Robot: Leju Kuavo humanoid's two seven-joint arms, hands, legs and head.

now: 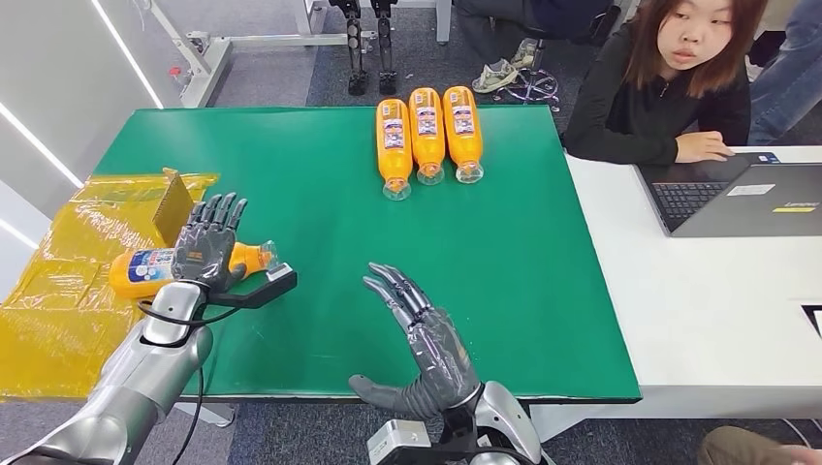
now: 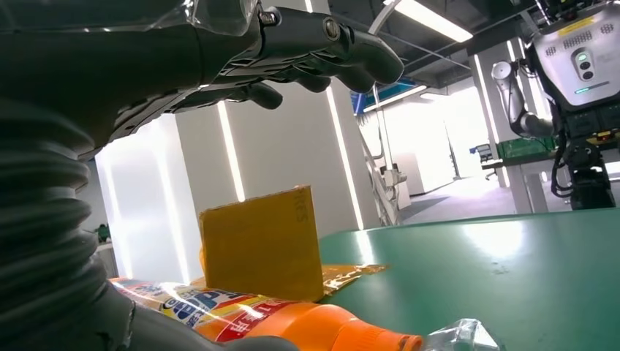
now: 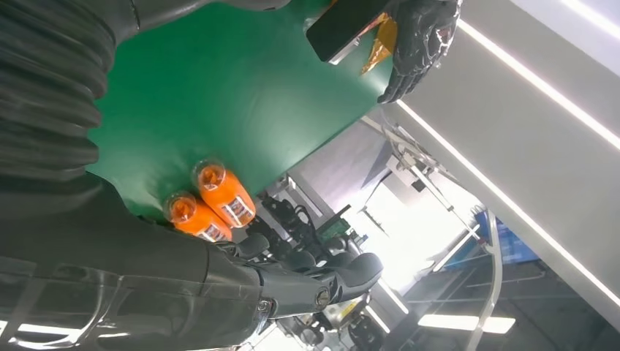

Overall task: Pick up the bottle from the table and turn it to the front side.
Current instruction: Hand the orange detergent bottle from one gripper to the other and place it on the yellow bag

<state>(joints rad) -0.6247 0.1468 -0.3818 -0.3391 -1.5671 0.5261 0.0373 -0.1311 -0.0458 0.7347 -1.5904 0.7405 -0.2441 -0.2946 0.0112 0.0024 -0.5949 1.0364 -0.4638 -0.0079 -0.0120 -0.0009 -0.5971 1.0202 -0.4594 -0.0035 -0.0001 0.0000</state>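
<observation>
An orange bottle (image 1: 141, 271) with a blue and white label lies on its side at the left edge of the green table (image 1: 320, 320), its clear cap (image 1: 268, 254) pointing right. My left hand (image 1: 207, 244) is spread over its middle, fingers straight. In the left wrist view the fingers (image 2: 322, 51) stand well above the bottle (image 2: 292, 322), with a gap between, and nothing is gripped. My right hand (image 1: 426, 341) hovers open over the table's near middle, holding nothing.
Three more orange bottles (image 1: 426, 136) lie side by side at the table's far middle. A yellow plastic bag (image 1: 58, 291) and a cardboard piece (image 1: 174, 205) lie on the left side of the table. A person sits at a laptop (image 1: 746, 199) on the white table (image 1: 717, 320) to the right.
</observation>
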